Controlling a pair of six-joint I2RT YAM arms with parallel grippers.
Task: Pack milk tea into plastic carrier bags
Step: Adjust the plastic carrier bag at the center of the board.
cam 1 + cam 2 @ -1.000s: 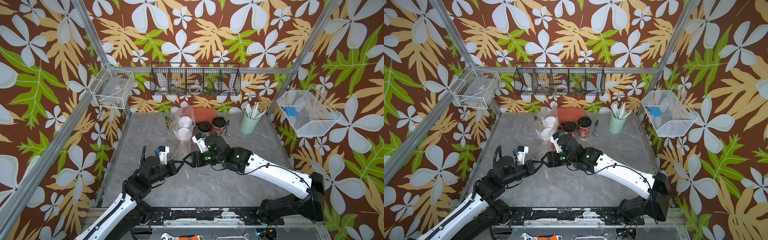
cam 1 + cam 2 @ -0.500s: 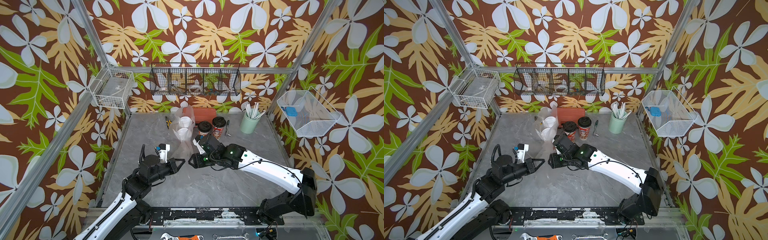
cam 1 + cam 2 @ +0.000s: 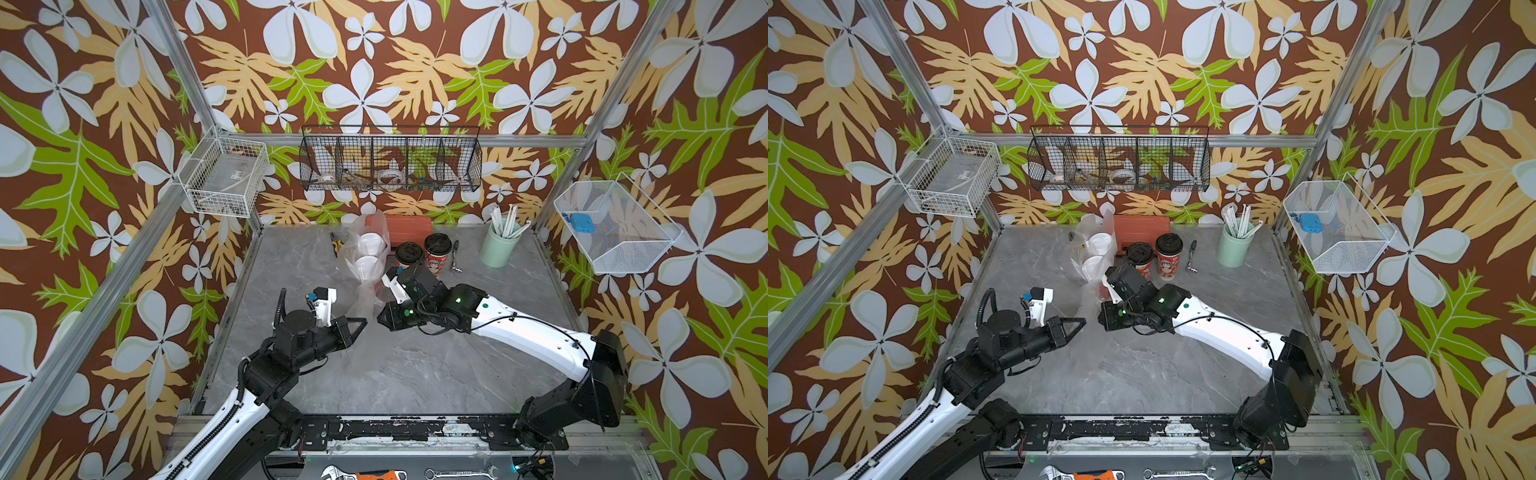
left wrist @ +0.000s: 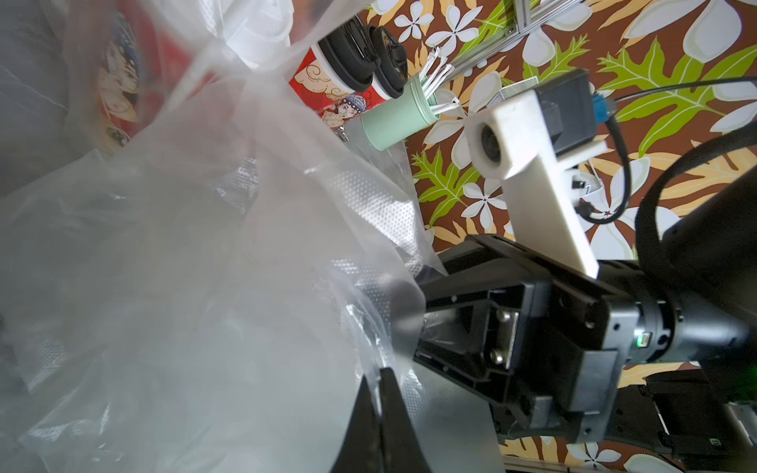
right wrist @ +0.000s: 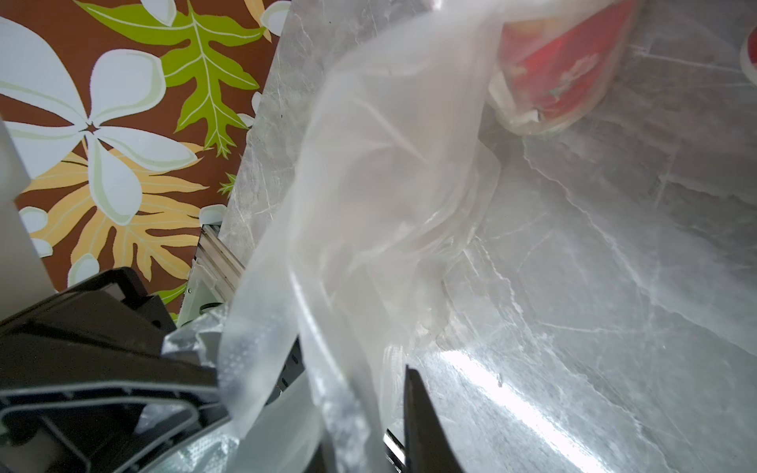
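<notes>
A clear plastic carrier bag stands mid-table with two white-lidded milk tea cups inside it. Its handle end hangs toward me between both grippers. My left gripper is shut on the bag's film, and the pinch shows in the left wrist view. Facing it tip to tip, my right gripper looks shut on the same film. In the right wrist view one of its fingers is bare, while the bag hides the second. Two black-lidded milk tea cups stand just behind the right wrist.
A mint-green cup of straws stands at the back right. An orange-red box lies against the back wall, with a small tool by the cups and pliers left of the bag. Wire baskets hang on the walls.
The right gripper's jaws have closed from wide open onto the bag film, and its tip has drawn slightly right of the left gripper. The left gripper has stayed shut and nearly still.
</notes>
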